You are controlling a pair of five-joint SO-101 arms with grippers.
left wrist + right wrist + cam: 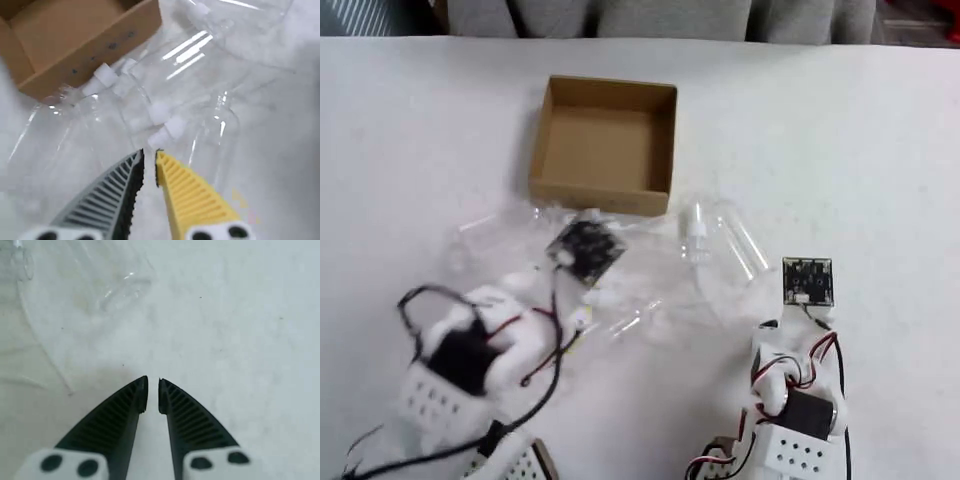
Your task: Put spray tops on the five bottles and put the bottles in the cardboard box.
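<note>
Left gripper (149, 159), its grey and yellow fingers drawn almost together on nothing, hangs over the clear plastic bottles (210, 135). These lie on their sides on the white table (880, 150), just before the open brown cardboard box (605, 195); some carry white spray tops (172, 129). They are probably light, thin-walled, slick and apt to roll, so are best pinched at the neck. Right gripper (153, 395), black fingers likewise nearly closed and empty, hangs above the table beside one bottle.
</note>
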